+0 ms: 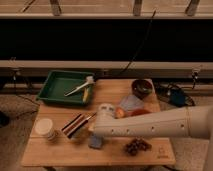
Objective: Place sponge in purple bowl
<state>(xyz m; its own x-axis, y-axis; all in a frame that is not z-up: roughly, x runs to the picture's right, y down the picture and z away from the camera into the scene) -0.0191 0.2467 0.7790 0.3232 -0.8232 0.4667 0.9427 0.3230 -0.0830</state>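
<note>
The arm [150,125] is a thick cream-white tube with a row of small dark dots along its side, a seam ring and a rounded pale wrist cap. Its gripper [96,131] is just above the sponge [96,143].

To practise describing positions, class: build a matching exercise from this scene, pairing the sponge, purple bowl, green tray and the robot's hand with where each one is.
1 sponge
2 purple bowl
3 green tray
4 hand

A at the back left
B at the arm's tip, right by the sponge
C at the back right
D near the front edge

Pairs: 1-D, 2-C, 3-A, 4-B.
</note>
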